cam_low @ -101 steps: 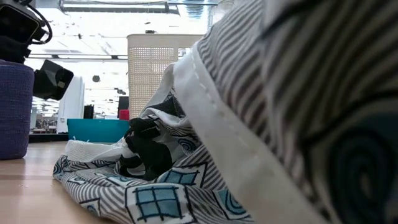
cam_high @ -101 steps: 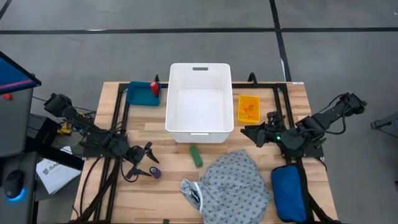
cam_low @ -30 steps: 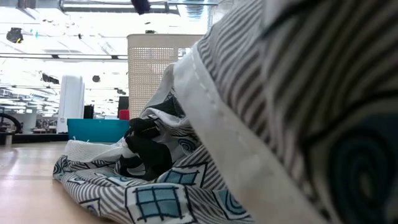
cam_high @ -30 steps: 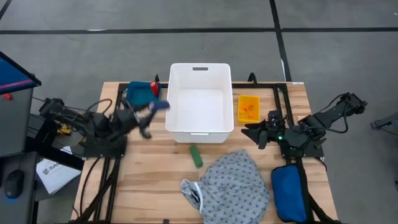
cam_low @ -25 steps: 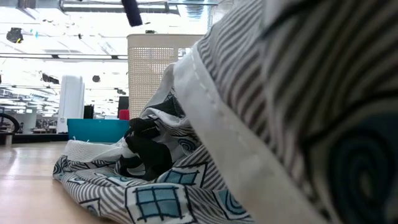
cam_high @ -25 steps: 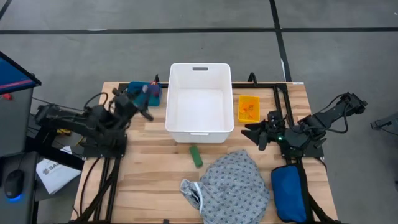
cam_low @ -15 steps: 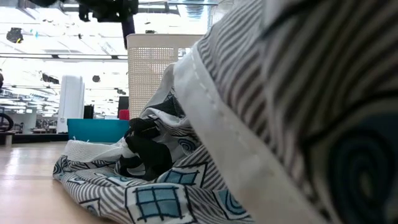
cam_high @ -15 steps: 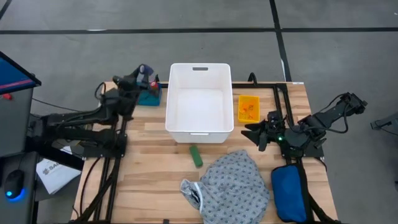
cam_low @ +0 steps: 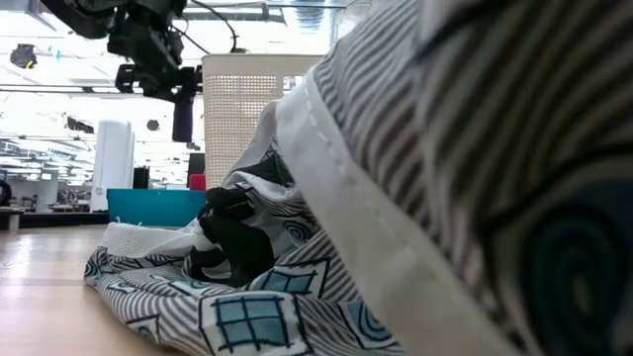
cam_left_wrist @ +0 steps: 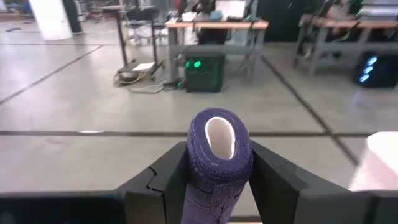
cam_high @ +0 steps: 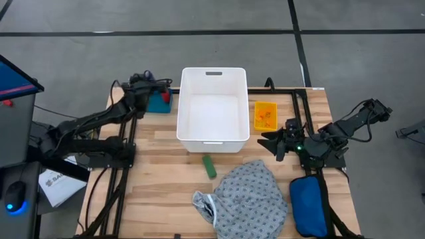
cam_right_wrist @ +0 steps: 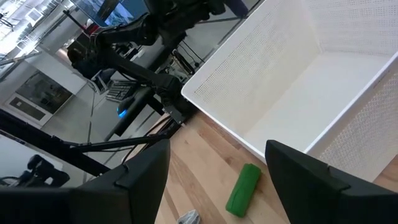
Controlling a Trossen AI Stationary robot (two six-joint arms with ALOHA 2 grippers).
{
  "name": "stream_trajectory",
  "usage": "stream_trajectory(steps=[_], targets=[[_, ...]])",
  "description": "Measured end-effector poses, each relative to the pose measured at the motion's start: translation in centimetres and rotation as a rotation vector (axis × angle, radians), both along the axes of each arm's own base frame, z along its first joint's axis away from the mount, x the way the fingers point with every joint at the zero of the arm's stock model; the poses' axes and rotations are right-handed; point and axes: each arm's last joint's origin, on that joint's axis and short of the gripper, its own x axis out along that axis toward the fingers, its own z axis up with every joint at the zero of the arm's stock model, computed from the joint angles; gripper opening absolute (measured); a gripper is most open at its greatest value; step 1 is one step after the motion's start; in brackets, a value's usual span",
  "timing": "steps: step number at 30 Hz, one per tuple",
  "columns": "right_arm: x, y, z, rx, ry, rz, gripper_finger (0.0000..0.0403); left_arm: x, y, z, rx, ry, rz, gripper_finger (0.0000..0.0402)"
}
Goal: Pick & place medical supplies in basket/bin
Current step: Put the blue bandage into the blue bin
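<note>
over the teal tray, left gripper [cam_left_wrist: 217, 180] clamps purple roll [cam_left_wrist: 219, 155], long axis upright, across fingers; white bin [cam_high: 212, 109] just to its right. right gripper [cam_right_wrist: 214, 162] open, waits near bin.

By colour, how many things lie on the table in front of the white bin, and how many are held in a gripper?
Green piece: 1
Grey gown: 1
Blue pouch: 1
Purple roll, held in the left gripper: 1
Total: 4
</note>
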Motion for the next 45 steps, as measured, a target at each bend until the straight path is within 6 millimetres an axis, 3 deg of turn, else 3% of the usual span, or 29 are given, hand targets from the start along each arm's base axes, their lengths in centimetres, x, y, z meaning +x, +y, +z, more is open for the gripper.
stream_trajectory(steps=[12, 28, 32, 39, 45], targets=[[0.0, 0.0, 0.0, 0.001, -0.001, -0.003, 0.026, -1.7, 2.8, -2.9, -0.16, -0.063, 0.136, 0.0135], [0.0, 0.0, 0.0, 0.001, 0.0, -0.003, 0.026, 0.1, 5.8, -7.6, -0.251, -0.063, 0.195, 0.0135], [0.0, 0.0, 0.0, 0.001, 0.0, -0.002, 0.026, 0.3, 6.1, -8.8, -0.275, -0.112, 0.23, 0.0135], [0.0, -0.1, -0.1, 0.01, 0.008, -0.007, 0.026, 0.3, 6.2, -8.8, -0.253, -0.125, 0.253, 0.0135], [-0.1, -0.1, -0.3, 0.004, 0.021, -0.007, 0.026, -0.1, 5.5, -10.2, -0.252, -0.131, 0.256, 0.0135]])
